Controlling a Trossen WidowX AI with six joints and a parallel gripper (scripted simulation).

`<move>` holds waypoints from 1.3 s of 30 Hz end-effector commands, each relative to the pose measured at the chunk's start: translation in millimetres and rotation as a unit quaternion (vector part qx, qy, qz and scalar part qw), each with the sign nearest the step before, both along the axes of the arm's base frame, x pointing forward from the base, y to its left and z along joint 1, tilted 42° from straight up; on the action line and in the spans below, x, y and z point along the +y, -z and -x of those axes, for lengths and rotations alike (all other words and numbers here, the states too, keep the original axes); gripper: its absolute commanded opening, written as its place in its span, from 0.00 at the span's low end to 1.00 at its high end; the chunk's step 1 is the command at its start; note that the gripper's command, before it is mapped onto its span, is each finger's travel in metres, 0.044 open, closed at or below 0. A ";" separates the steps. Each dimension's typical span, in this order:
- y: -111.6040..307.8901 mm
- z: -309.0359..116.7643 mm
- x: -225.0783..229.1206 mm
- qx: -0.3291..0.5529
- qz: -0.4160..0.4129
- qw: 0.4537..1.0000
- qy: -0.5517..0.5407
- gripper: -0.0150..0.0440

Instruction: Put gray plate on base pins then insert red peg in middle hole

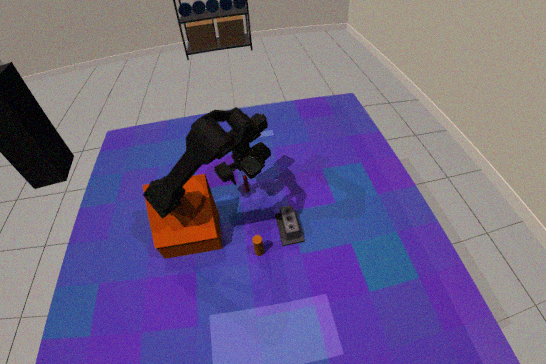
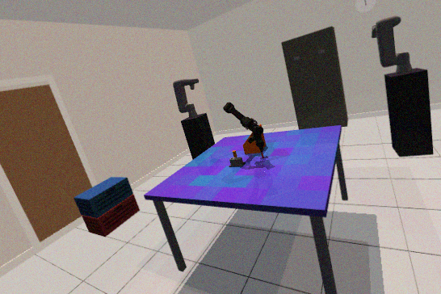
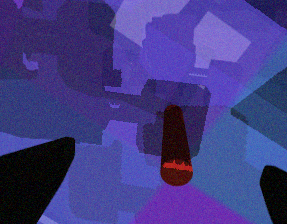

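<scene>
The gray plate (image 1: 289,223) (image 2: 237,159) sits on the darker base (image 1: 293,242) (image 2: 236,165) and looks flat, its row of three holes facing up. The pins are too small to make out. The red peg (image 1: 246,185) (image 2: 262,156) (image 3: 176,145) stands upright on the table, apart from the base. My gripper (image 1: 244,180) (image 2: 262,152) (image 3: 166,160) is wide open and empty above the peg. In the wrist view the peg shows between the two black fingers, nearer neither by much, touching neither.
An orange cylinder (image 1: 258,245) (image 2: 234,153) stands on the patterned table (image 1: 170,304) (image 2: 283,197), beside the base. The arm's orange mounting block (image 1: 185,234) (image 2: 252,149) is on the cylinder's other side. The arm's shadow falls across the table around the peg.
</scene>
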State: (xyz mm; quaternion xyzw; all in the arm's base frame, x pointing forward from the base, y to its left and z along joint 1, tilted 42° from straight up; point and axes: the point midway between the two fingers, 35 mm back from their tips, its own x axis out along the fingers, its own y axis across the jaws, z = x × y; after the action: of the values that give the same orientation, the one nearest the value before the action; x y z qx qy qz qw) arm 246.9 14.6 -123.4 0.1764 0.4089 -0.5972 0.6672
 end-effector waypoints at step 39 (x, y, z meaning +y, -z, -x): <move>21.3 6.1 -21.3 0.006 0.006 1.000 -0.001 0.25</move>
State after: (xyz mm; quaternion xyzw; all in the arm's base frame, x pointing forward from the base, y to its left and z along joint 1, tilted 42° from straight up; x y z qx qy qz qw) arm 241.0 -5.9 -144.6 0.1718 0.4094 -0.6002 0.6653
